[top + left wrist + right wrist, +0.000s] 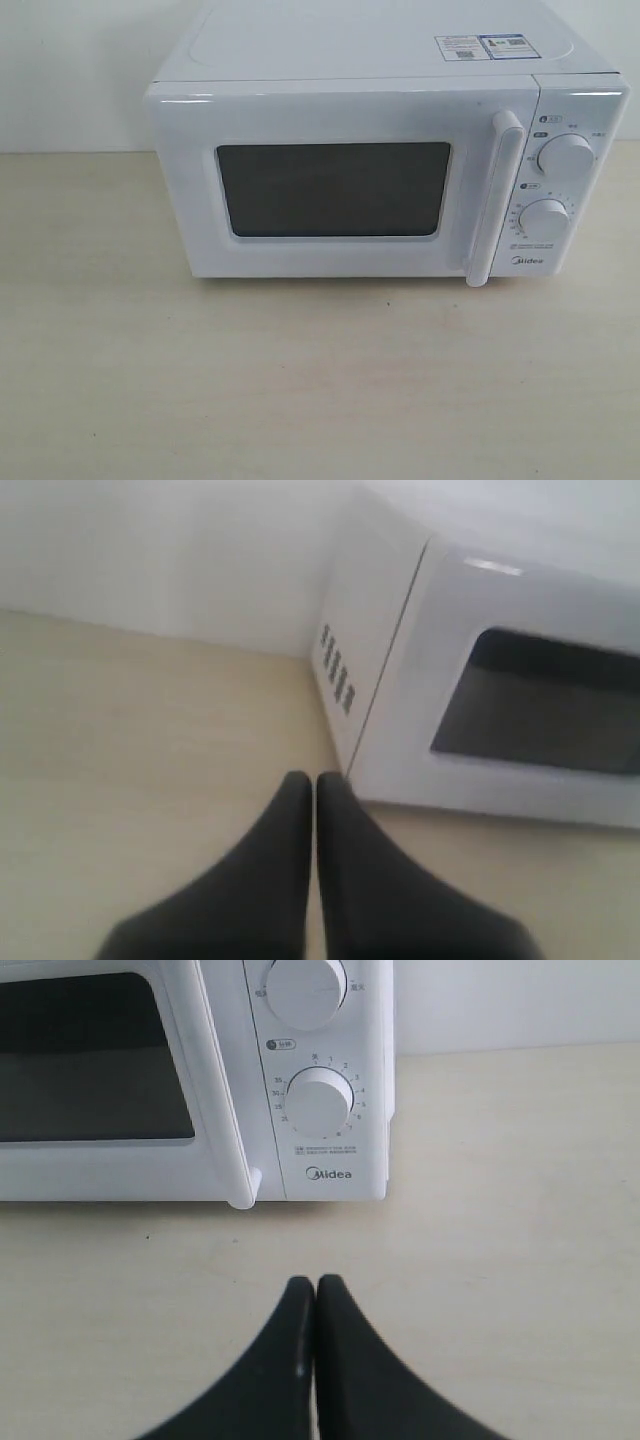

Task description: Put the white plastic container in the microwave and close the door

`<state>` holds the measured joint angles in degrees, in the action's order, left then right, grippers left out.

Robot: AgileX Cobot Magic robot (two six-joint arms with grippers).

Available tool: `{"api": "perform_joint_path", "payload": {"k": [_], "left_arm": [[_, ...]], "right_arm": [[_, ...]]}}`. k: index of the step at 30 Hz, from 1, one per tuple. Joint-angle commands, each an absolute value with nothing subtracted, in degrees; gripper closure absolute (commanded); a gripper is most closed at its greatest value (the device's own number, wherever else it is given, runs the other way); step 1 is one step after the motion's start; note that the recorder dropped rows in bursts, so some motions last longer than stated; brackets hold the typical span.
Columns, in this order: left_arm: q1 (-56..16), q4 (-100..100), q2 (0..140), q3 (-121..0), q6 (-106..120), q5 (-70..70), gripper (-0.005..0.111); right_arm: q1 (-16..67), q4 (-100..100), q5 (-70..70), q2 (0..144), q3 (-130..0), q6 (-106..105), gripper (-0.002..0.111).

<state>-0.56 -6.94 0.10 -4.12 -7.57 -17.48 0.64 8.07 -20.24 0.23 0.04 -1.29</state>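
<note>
The microwave (370,45) is sitting, door (330,190) shut, while the left gripper (312,780) and right gripper (316,1282) are hovering nearby, pinched closed and empty.

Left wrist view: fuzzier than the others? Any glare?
Yes, left wrist view is soft, vents on the microwave smeared; right wrist view is crisp, Midea logo readable; exterior view is evenly lit, one small glint on the top edge of the door.

White microwave (360,180), door (330,190) shut

1 microwave (300,50) — 1 door (190,180), 2 dials (566,155) (544,219), 2 pincers (313,780) (316,1282).
</note>
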Motion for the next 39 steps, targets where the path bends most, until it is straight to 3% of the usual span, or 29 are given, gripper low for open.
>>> {"api": "perform_joint_path", "payload": {"k": [1,5,39], "left_arm": [[0.1,2.2,0.0,0.0,-8.0,-14.7,0.103],[0.1,1.9,0.0,0.0,1.2,-16.7,0.103],[0.1,0.4,0.0,0.0,1.4,-16.7,0.103]], "right_arm": [[0.6,8.1,-20.0,0.0,0.0,-1.4,0.109],[0.6,8.1,-20.0,0.0,0.0,-1.4,0.109],[0.6,8.1,-20.0,0.0,0.0,-1.4,0.109]]}}
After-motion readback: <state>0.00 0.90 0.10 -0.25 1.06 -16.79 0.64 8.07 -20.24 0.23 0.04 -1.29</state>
